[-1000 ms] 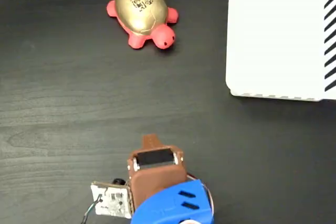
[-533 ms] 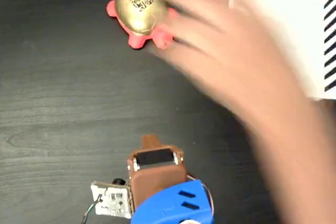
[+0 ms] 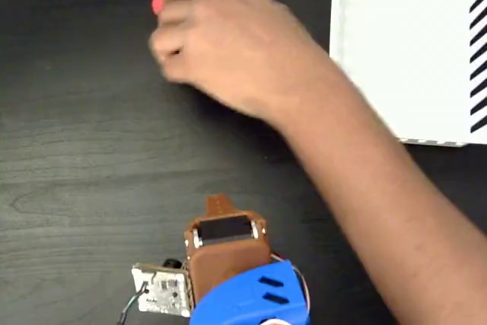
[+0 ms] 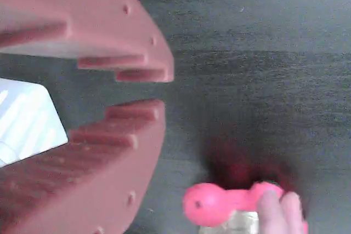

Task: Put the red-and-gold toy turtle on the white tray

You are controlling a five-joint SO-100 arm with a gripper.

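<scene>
Dark wood-grain table point(image 3: 76, 150) fills the fixed view. Person's hand point(image 3: 228, 47) reaches in from lower right, forearm crossing diagonally, fingers curled over the spot at upper left where the red-and-gold toy turtle point(image 3: 158, 5) sits; only a sliver of coral red shows at the hand's left edge, plus a trace at its top. White tray point(image 3: 403, 58) at upper right, black diagonal stripes along top and right edges, nothing on it; the forearm overlaps its lower left corner. Arm at bottom centre: brown wrist housing and blue link, small circuit board just left of it; gripper point(image 3: 219, 203) shows only as a brown tip pointing up the frame, well apart from the turtle. Wrist view: the gripper's point(image 4: 159, 89) two brown ribbed jaws stand slightly apart, nothing between them. Turtle's point(image 4: 219, 204) coral head and neck at bottom edge, right of the jaws, a fingertip point(image 4: 271, 212) resting on it. Corner of a pale object visible at left between the jaws.
</scene>
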